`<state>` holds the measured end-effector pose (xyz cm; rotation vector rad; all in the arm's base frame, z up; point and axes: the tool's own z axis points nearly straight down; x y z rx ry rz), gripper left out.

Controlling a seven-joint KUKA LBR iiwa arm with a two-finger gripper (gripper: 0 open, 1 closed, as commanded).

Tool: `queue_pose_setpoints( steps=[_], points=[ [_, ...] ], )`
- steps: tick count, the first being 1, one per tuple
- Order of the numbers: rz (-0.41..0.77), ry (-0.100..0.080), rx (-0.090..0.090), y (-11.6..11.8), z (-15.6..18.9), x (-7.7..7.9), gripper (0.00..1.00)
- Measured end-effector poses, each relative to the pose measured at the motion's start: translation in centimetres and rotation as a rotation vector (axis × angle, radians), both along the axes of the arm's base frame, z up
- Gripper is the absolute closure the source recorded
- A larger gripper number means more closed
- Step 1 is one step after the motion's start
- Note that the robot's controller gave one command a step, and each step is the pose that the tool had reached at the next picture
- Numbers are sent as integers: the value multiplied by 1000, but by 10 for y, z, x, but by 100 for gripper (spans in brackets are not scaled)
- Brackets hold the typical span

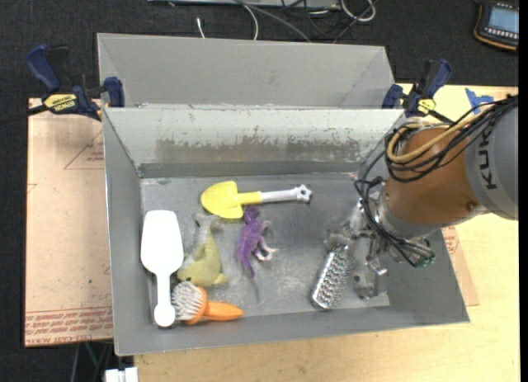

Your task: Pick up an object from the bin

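Robot's hand (368,271) hangs just beside silver grater (332,280), right of bin (280,310).

Grater (332,281) lies just left of the claw (368,280).

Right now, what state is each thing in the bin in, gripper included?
Metal grater: lying flat on the bin floor, not lifted.
Gripper: low on the bin's right side, beside the grater.
Yellow toy shovel: lying flat, handle pointing right.
Purple toy dinosaur: on its side, mid-bin.
White scoop: lying flat at left.
Yellow-green toy animal: lying between scoop and dinosaur.
Orange-handled brush: lying by the scoop's handle end.
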<state>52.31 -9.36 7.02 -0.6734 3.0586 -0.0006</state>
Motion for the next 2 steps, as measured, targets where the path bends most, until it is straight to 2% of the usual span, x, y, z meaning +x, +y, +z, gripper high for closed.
queue_pose_setpoints(
  steps=[1, 2],
  points=[
    [0, 0, 0, 0, 0, 0, 0],
    [-29, -3, 3, 0, 0, -10, 0]
  ],
)
